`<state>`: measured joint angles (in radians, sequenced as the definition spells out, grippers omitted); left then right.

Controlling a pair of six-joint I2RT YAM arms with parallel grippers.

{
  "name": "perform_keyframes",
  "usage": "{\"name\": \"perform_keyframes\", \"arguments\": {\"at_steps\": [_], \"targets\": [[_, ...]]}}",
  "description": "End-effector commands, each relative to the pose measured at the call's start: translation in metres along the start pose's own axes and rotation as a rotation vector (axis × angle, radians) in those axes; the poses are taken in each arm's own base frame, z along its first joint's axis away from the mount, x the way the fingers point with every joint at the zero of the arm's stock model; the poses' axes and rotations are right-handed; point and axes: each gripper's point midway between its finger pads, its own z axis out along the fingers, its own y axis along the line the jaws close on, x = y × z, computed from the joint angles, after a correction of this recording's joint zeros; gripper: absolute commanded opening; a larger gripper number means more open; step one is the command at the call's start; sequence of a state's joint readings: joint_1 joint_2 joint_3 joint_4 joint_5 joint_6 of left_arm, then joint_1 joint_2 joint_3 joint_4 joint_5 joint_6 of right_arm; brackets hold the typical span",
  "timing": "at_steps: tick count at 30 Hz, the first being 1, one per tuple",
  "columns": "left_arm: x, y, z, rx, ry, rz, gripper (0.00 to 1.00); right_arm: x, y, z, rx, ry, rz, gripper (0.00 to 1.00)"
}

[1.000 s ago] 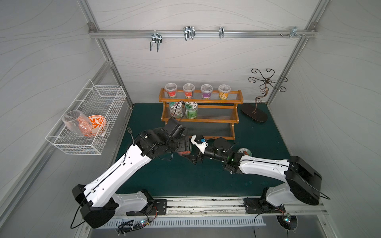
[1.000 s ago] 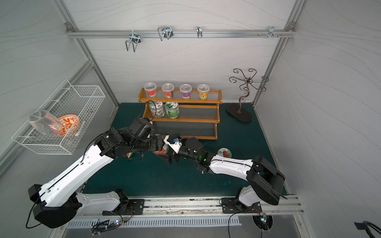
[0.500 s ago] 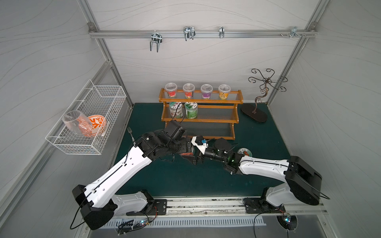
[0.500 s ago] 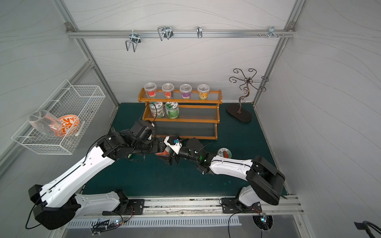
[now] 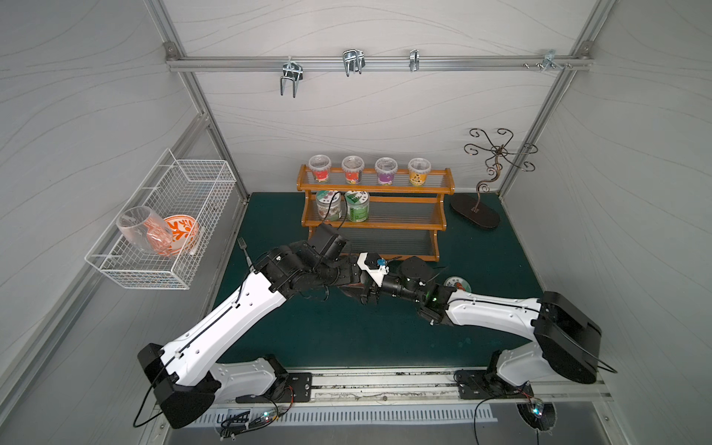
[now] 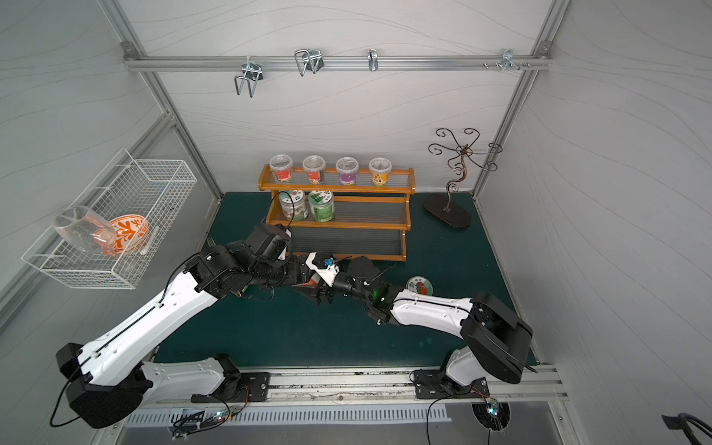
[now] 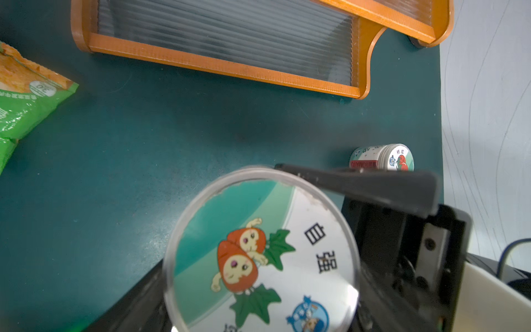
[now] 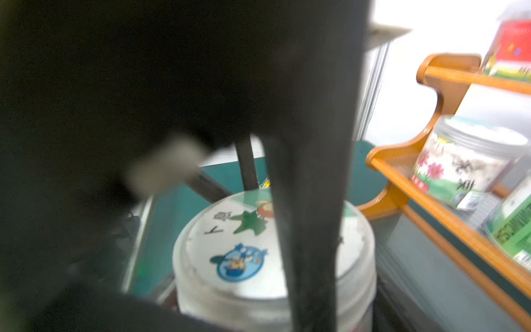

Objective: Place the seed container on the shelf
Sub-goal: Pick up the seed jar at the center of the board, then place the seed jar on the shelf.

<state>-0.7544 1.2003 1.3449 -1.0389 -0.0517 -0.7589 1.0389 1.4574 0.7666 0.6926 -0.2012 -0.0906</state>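
- Handover, I judge: the seed container (image 7: 258,250) is over the tabletop (image 5: 346,339), near the shelf (image 7: 218,64); the left fingers (image 7: 135,299) clasp it; the right fingers (image 7: 359,181) flank it, and I cannot tell whether they grip.
- Next: right fingers secure it; left release; lift to a free tier.
- In both top views the wrists mostly hide the container; the right wrist view is blurred.

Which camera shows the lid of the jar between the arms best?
The left wrist view: the jar's lid faces it, sharp, nearly whole. The right wrist view blurs it behind a dark finger. In both top views the arms hide it.
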Motion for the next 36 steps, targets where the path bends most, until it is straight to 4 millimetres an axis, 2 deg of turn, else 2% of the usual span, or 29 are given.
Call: {"name": "perform_keyframes", "arguments": {"at_steps": [1, 5, 11, 18, 25, 30, 36], "targets": [[-0.009, -0.021, -0.007, 0.091, -0.029, 0.010, 0.71, -0.010, -0.001, 0.001, 0.009, -0.024, -0.023, 0.61], [-0.018, -0.023, -0.015, 0.097, -0.074, 0.039, 0.83, -0.012, 0.000, -0.003, 0.006, -0.039, -0.027, 0.50], [-0.031, -0.031, -0.027, 0.128, -0.144, 0.088, 0.99, -0.016, -0.009, -0.011, 0.021, -0.065, 0.005, 0.45], [-0.044, -0.035, -0.042, 0.143, -0.211, 0.131, 1.00, -0.022, -0.022, -0.027, 0.052, -0.107, 0.026, 0.44], [-0.061, -0.026, -0.076, 0.153, -0.379, 0.149, 1.00, -0.032, -0.056, -0.052, 0.150, -0.172, 0.054, 0.44], [-0.063, -0.013, -0.092, 0.153, -0.464, 0.140, 1.00, -0.043, -0.094, -0.070, 0.272, -0.230, 0.067, 0.45], [-0.062, -0.003, -0.100, 0.141, -0.503, 0.136, 1.00, -0.054, -0.145, -0.086, 0.406, -0.296, 0.093, 0.46]]}}
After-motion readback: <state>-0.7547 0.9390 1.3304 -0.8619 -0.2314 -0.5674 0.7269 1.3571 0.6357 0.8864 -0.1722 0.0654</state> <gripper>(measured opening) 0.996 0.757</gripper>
